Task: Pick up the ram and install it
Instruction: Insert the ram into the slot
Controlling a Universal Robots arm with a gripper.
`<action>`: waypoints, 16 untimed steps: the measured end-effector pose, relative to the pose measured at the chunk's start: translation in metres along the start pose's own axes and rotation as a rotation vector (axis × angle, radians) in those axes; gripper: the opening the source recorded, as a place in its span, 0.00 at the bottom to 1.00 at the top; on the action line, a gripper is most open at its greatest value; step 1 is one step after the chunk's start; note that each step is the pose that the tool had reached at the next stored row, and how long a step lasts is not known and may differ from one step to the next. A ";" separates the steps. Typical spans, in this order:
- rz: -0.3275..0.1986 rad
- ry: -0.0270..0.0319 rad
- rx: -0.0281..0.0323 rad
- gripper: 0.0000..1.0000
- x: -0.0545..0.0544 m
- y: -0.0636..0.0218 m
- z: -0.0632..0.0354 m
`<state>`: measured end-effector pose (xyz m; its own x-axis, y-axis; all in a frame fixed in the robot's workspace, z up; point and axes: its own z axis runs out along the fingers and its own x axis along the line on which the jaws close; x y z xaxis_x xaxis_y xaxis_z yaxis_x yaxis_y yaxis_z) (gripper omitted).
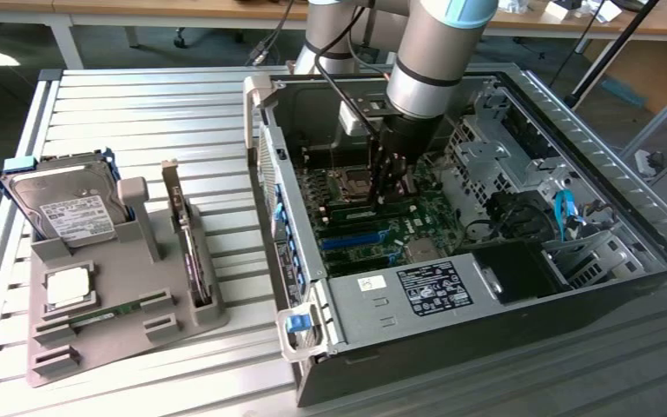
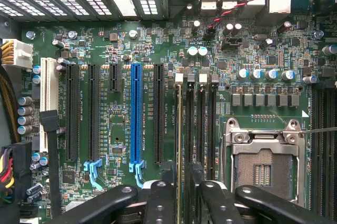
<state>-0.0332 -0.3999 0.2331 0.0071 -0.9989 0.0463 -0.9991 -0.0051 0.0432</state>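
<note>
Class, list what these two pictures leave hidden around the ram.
- The ram, its near end: wrist view, under the jaws.
- Whether the ram is seated: exterior view, the arm blocks it.
- The arm's base: exterior view, cut by the top edge.

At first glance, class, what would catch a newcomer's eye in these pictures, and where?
The arm reaches down into the open case on the exterior view's right, its end effector low over the green motherboard. On the exterior view's left, a grey tray holds an upright hard drive, with a ram lying near its middle.
</note>
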 end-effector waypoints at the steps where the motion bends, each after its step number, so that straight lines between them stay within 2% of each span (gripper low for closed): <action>1: 0.000 0.0000 0.0000 0.26 0.000 0.0000 0.0000; 3: 0.000 0.0000 0.0000 0.26 0.000 0.0001 -0.0011; 11: 0.000 0.0006 -0.0001 0.26 0.001 0.0009 -0.0218; 16: 0.000 0.0026 0.0000 0.26 0.000 0.0011 -0.0251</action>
<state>-0.0332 -0.3988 0.2582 0.0071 -0.9988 0.0489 -0.9991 -0.0050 0.0432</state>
